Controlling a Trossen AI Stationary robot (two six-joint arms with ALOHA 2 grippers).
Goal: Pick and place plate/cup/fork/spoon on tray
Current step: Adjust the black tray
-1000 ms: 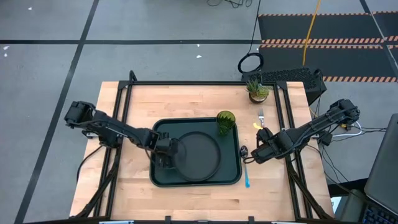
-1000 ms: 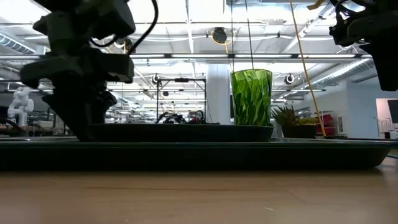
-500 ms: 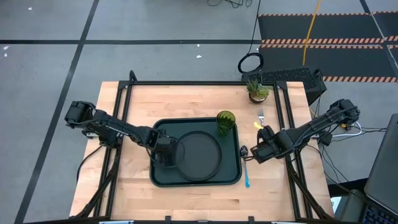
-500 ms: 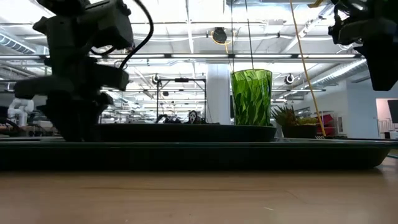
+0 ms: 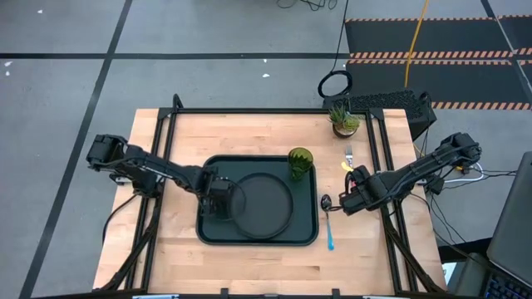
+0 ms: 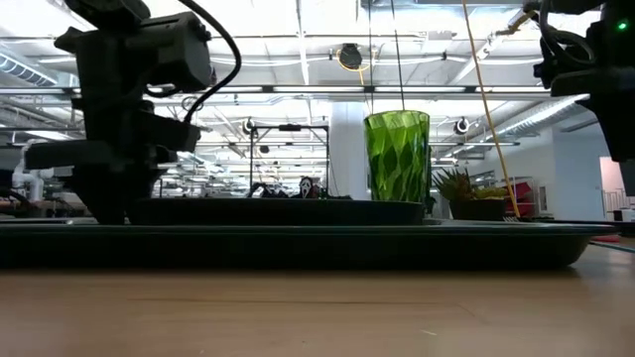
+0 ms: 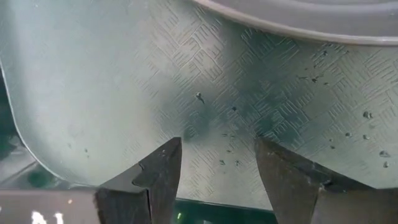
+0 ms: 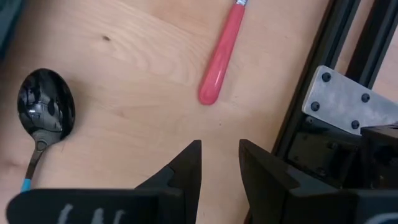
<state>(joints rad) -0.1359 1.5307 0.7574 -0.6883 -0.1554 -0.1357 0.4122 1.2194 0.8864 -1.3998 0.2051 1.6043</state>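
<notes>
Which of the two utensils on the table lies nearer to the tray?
The spoon with the light blue handle lies beside the tray; the fork lies farther away.

On my dark green tray, the round dark plate lies flat; the green cup stands upright at its far-right corner. Spoon and fork lie right of it.

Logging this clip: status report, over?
Left gripper open, low over tray beside plate. Right gripper open above table between fork and spoon. Cup on tray. Nothing blocking.
</notes>
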